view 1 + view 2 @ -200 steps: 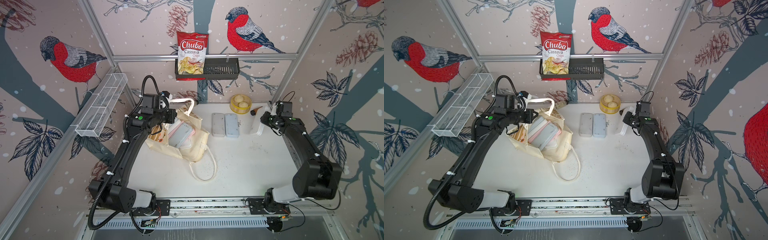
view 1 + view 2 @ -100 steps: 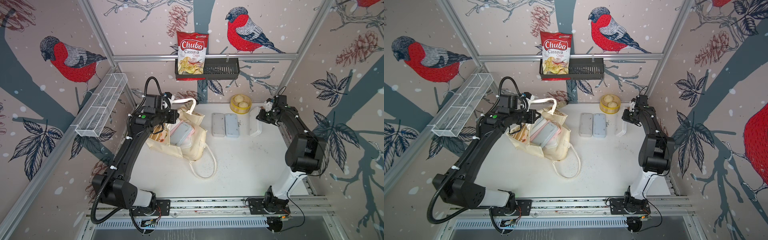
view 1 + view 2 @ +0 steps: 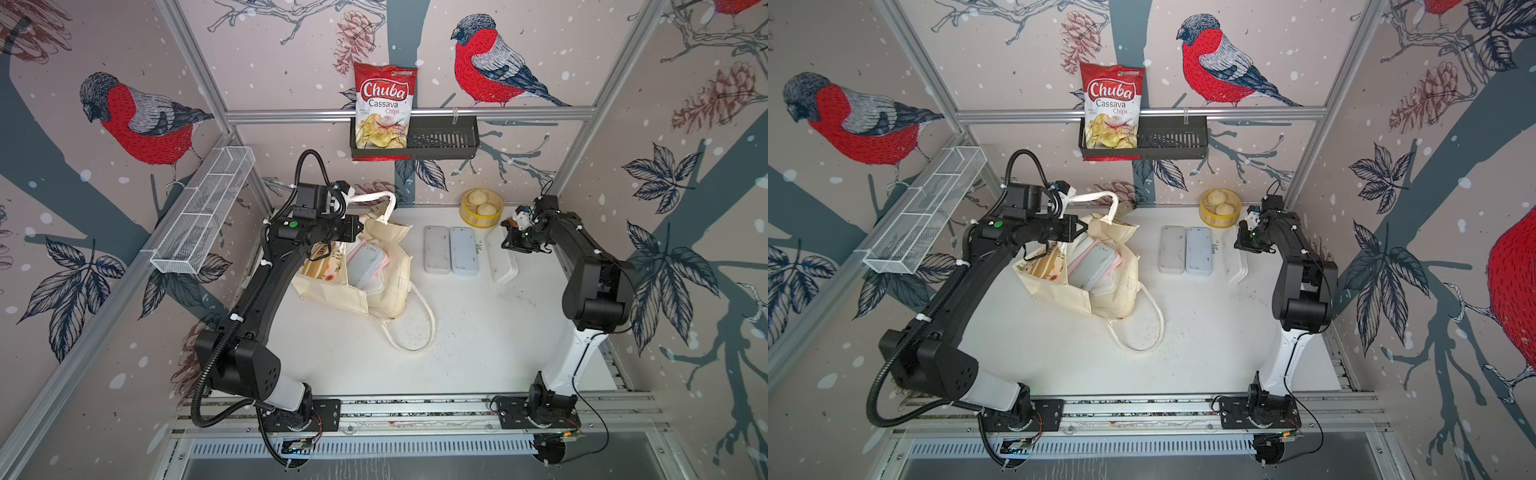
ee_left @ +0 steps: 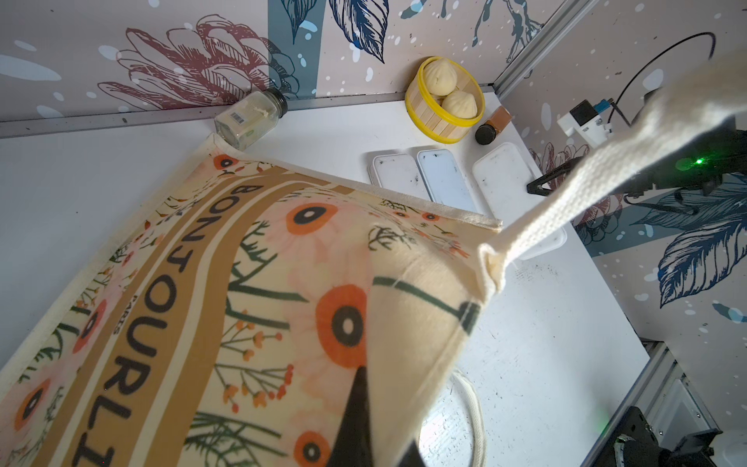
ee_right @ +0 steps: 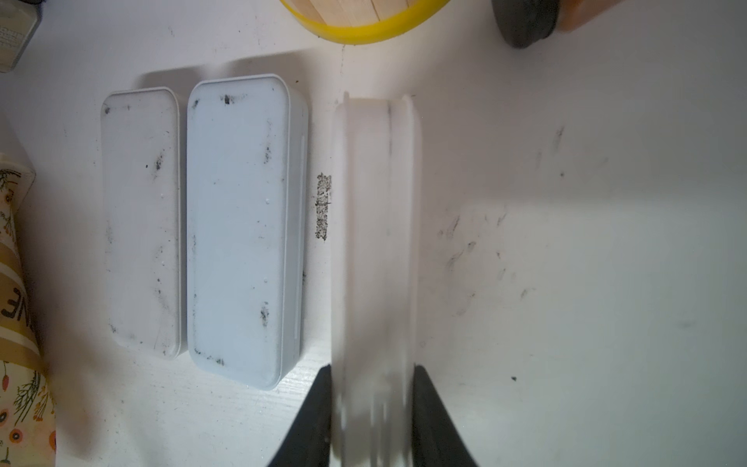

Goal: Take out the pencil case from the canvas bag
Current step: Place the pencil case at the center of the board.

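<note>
the left gripper (image 3: pixel 358 228) is clamped shut on the rim cloth of the canvas bag (image 3: pixel 388 291). the bag lies on the left half of the table (image 3: pixel 478 332) with its mouth pulled up and open, and a grey case (image 3: pixel 365 266) shows inside. right of the bag, two cases (image 3: pixel 436 254) lie flat side by side. just right of those, the right gripper (image 5: pixel 372 374) pinches the white pencil case (image 5: pixel 376 226) by one end, turned on its long edge. i cannot tell whether it touches the table. to do this well, i judge, tip it flat clear of its neighbour, and part the jaws only once it rests, so it does not topple.
</note>
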Controlling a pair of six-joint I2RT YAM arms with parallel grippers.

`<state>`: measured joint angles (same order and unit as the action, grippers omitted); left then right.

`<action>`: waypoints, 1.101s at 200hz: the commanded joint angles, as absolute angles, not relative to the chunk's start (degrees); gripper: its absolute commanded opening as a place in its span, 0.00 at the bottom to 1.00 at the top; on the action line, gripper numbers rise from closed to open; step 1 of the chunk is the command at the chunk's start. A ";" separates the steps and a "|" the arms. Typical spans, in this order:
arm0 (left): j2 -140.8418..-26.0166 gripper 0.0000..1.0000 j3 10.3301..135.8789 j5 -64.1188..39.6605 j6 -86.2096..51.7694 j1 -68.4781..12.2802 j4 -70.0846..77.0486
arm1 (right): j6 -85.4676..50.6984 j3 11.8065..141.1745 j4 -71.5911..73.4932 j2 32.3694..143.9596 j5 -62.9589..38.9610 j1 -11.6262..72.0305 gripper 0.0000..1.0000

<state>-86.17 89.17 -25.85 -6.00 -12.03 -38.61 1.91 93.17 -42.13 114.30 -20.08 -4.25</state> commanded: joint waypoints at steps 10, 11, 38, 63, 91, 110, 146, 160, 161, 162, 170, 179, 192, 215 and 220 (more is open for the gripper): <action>-84.88 0.00 89.12 -26.16 -5.36 -11.85 -39.24 | 0.71 93.65 -38.12 116.19 -24.93 -3.97 0.18; -84.85 0.00 89.12 -26.13 -5.32 -11.86 -39.31 | 0.66 93.67 -38.09 116.28 -25.03 -3.92 0.18; -83.10 0.00 87.87 -25.30 -5.60 -11.85 -39.30 | 1.04 96.22 -38.88 119.20 -26.97 -3.26 0.21; -81.94 0.00 86.76 -24.83 -6.11 -11.86 -39.34 | 2.10 99.44 -41.90 122.98 -28.33 -2.60 0.22; -81.17 0.00 86.22 -24.47 -6.50 -11.81 -39.28 | 1.65 101.07 -43.41 125.48 -27.51 -2.37 0.24; -81.06 0.00 86.50 -24.48 -6.83 -11.85 -39.40 | -0.02 100.78 -42.61 125.52 -25.60 -2.78 0.27; -80.86 0.00 86.85 -24.32 -6.94 -11.87 -39.90 | -2.02 99.18 -40.25 124.02 -26.14 -3.78 0.46; -80.72 0.00 86.75 -24.26 -7.03 -11.87 -39.91 | -2.53 99.23 -40.12 123.47 -25.45 -3.76 0.57; -80.70 0.00 86.75 -24.30 -7.07 -11.87 -39.95 | -2.58 99.18 -40.10 123.39 -25.38 -3.77 0.58; -80.69 0.00 86.75 -24.33 -7.10 -11.87 -39.97 | -2.65 99.21 -40.09 123.35 -25.35 -3.77 0.58; -80.63 0.00 86.68 -24.33 -7.21 -11.86 -39.90 | -3.05 99.19 -40.00 122.91 -24.68 -3.78 0.60; -80.61 0.00 86.66 -24.29 -7.34 -11.84 -39.91 | -3.53 99.23 -39.86 122.23 -24.22 -3.78 0.61; -80.51 0.00 86.75 -24.25 -7.46 -11.82 -39.94 | -4.77 99.53 -39.73 121.28 -22.31 -3.69 0.62; -80.16 0.00 86.68 -24.23 -7.65 -11.90 -39.86 | -8.76 99.20 -38.99 118.90 -15.83 -3.06 0.64; -80.12 0.00 86.66 -24.23 -7.65 -11.87 -39.85 | -9.38 98.94 -38.75 118.24 -14.70 -2.72 0.64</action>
<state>-80.82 86.35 -23.75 -7.07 -11.97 -40.32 -4.99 99.24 -40.10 120.77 -21.89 -3.60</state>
